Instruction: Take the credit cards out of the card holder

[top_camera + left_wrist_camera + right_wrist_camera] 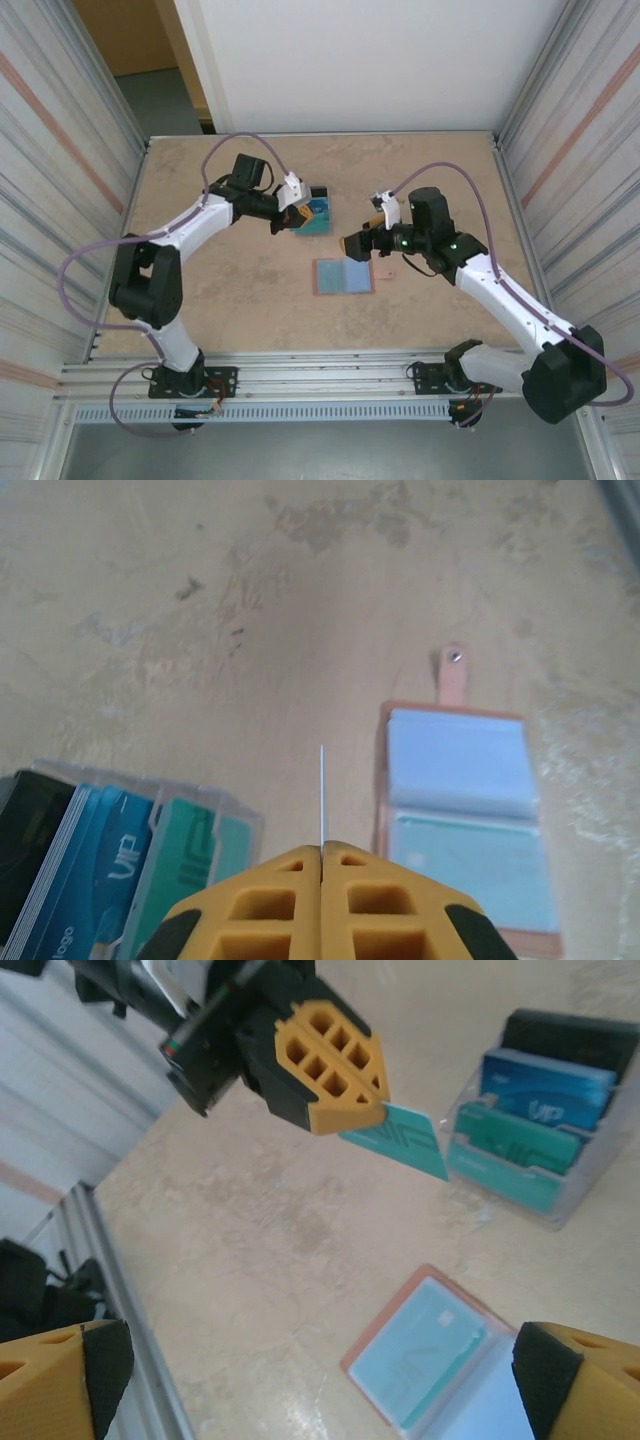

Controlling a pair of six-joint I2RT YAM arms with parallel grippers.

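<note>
The reddish-brown card holder [343, 276] lies open and flat on the table, pale blue pockets up, strap tab [455, 672] pointing right. A teal credit card [432, 1345] sits inside one pocket. My left gripper [297, 217] hovers above the table left of the card holder [455, 820], shut on another teal credit card [400, 1135], seen edge-on as a thin line [322, 785] in the left wrist view. My right gripper [362, 232] hangs above the card holder [440, 1355], open, its fingers [60, 1380] spread wide with nothing between them.
A clear plastic card stand [316, 216] stands just beyond the held card, holding black, blue and teal cards [110, 865] upright in rows [535, 1100]. Metal-framed walls enclose the table on left and right; a rail runs along its near edge.
</note>
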